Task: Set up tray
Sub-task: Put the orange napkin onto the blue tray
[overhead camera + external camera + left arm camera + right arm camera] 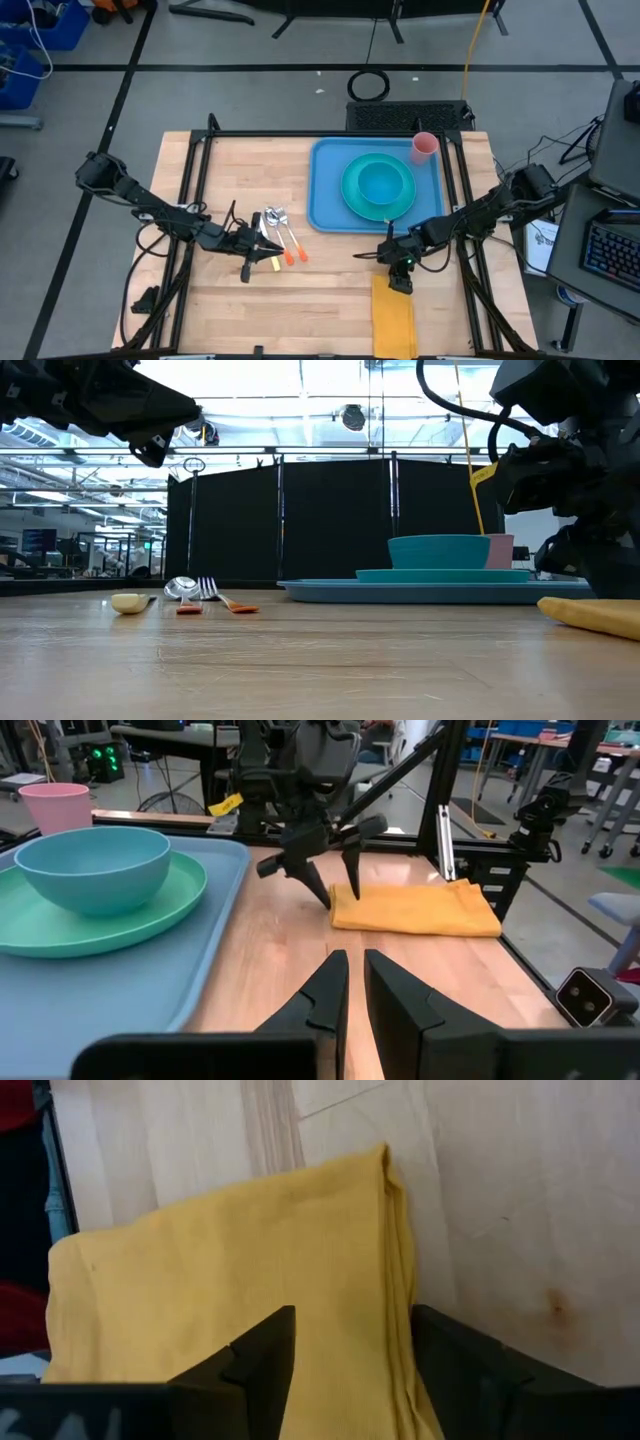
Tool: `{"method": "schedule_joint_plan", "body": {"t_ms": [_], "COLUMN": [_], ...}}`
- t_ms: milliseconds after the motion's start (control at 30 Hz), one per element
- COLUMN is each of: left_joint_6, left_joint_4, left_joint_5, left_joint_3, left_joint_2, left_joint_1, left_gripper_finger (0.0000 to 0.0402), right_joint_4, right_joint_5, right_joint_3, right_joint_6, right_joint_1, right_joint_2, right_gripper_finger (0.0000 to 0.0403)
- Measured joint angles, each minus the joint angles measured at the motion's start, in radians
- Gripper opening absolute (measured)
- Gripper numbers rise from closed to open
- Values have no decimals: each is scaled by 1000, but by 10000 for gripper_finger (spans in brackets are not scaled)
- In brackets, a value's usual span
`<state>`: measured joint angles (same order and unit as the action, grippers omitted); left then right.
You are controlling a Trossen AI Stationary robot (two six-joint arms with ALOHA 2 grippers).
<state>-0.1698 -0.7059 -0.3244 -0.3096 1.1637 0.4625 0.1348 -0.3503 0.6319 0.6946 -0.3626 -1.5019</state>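
Hovering spread-fingered over a folded yellow cloth napkin, the right gripper sits just below the large flat blue plastic tray; left gripper nearly closed, empty.

Folded yellow cloth, pink cup — spoon, fork (orange handles).

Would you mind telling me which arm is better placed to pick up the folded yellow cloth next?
The right. Its tool hangs open directly over the folded yellow cloth, fingers straddling its edge in the right wrist view. The left tool sits by the cutlery, across the wooden table.
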Motion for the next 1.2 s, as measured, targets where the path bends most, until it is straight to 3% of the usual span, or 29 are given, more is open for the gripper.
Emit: {"method": "schedule_joint_plan", "body": {"t_ms": [467, 733, 1200], "left_joint_6": [-2, -2, -4], "left_joint_4": [0, 0, 0], "left_joint_5": [0, 0, -18], "left_joint_3": [0, 0, 0], "left_joint_2": [0, 0, 0], "left_joint_1": [-1, -1, -1], "left_gripper_finger": [40, 40, 40], "right_joint_4": [-45, -62, -191], "right_joint_5": [-18, -22, 69], "right_joint_3": [-2, -3, -3], "right_joint_6": [-28, -78, -217], "right_joint_1": [-13, -14, 10], "right_joint_2": [-3, -4, -2], "right_gripper_finger": [98, 10, 2]}}
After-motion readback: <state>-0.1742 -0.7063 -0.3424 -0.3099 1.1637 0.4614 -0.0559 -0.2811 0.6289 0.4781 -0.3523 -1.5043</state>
